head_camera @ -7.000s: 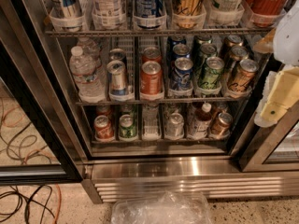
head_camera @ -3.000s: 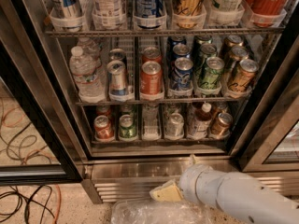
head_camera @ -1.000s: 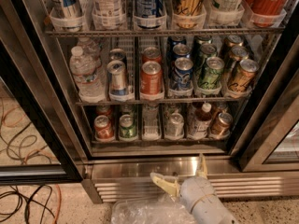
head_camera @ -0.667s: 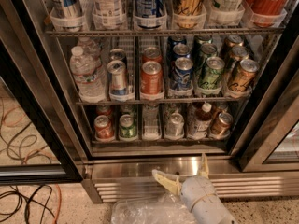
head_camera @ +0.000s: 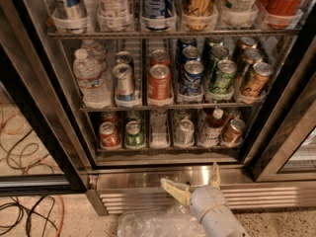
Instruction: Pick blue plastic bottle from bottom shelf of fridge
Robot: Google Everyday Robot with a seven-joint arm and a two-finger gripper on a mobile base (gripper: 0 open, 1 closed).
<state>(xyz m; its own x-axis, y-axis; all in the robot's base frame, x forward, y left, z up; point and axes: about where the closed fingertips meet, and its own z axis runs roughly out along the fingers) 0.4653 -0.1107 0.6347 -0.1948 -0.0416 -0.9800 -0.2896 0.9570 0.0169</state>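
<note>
In front of fridge (head_camera: 133,179) base, gripper (head_camera: 190,177) w/ fingers (head_camera: 174,189) spread.

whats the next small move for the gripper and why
Probably raise the open two-finger gripper and ease it slightly right: it sits low, before the louvred steel grille, below the grey wire bottom shelf, where the small dark white-capped plastic bottle stands higher and right of it.

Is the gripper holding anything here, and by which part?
Nothing. The gripper is open and empty before the base grille; the blue plastic bottle stands untouched on the bottom shelf.
</note>
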